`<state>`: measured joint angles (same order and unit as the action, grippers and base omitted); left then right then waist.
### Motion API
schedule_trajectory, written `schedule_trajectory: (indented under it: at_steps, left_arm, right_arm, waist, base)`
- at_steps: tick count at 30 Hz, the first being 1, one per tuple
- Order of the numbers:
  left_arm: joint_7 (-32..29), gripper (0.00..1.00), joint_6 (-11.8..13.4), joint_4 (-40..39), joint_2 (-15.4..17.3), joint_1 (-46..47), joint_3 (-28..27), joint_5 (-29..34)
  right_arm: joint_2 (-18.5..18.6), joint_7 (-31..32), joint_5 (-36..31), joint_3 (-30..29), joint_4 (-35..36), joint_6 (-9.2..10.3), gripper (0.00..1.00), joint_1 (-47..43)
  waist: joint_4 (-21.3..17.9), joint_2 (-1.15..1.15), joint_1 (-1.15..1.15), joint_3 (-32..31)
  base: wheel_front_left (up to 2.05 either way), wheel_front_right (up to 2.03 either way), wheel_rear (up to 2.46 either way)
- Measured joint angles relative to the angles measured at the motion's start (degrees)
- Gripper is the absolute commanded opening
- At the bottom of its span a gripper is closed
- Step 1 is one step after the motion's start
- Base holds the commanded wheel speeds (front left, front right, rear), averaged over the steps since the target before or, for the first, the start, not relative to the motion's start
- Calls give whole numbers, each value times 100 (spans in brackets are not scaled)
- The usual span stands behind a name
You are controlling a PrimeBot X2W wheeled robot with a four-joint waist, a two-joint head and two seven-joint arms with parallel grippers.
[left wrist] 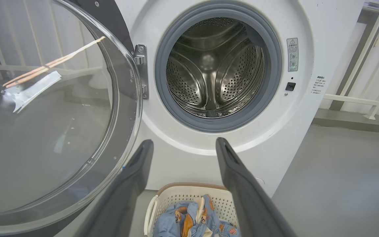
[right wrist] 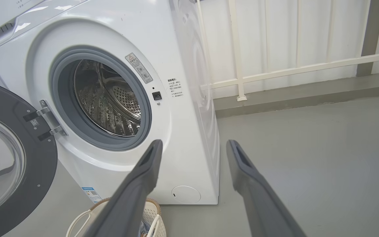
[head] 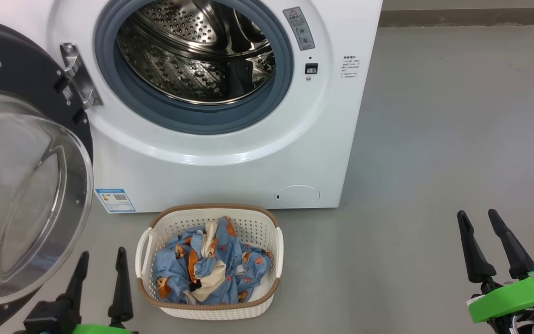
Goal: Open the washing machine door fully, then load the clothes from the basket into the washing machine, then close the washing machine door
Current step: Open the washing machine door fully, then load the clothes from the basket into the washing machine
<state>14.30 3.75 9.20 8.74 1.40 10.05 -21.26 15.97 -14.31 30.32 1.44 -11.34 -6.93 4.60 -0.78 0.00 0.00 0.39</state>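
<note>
Our left end effector [head: 102, 253] and right end effector [head: 478, 213] gape empty. The clothes [head: 211, 264] sit in the basket [head: 253, 227] just right of the left one; we should pinch deep, gathering the bundle.

A white front-loading washing machine [head: 230, 171] stands with its round door [head: 12, 69] swung wide open on a hinge at the left of the opening. The door's black rim and bulging clear glass bowl face outward, and the perforated steel drum [head: 197, 51] is exposed inside the grey gasket [head: 193, 118]. Just in front of the machine's base sits a small cream-white perforated basket [head: 211, 208] with a brown rim, upright, holding crumpled light-blue clothes [head: 230, 260] printed with orange-brown figures, with some cream cloth among them.
</note>
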Motion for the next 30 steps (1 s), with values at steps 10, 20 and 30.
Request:
schedule_trajectory:
  at_steps: [10,20,30]
  left_arm:
    - [0,100,-159,0,-113,0,-190,176]
    - [0,100,-300,12,-191,0,-336,315]
    - [1,100,-358,48,-263,0,-437,426]
  right_arm:
    - [-27,0,-77,-32,-20,0,100,-4]
    - [-89,0,-152,-46,-16,0,100,-8]
    - [-100,0,-152,-46,-16,0,100,-8]
  waist:
    - [45,0,0,4]
    - [73,0,0,13]
    - [79,0,0,13]
  base:
    - [0,0,0]
    - [0,0,0]
    - [0,0,0]
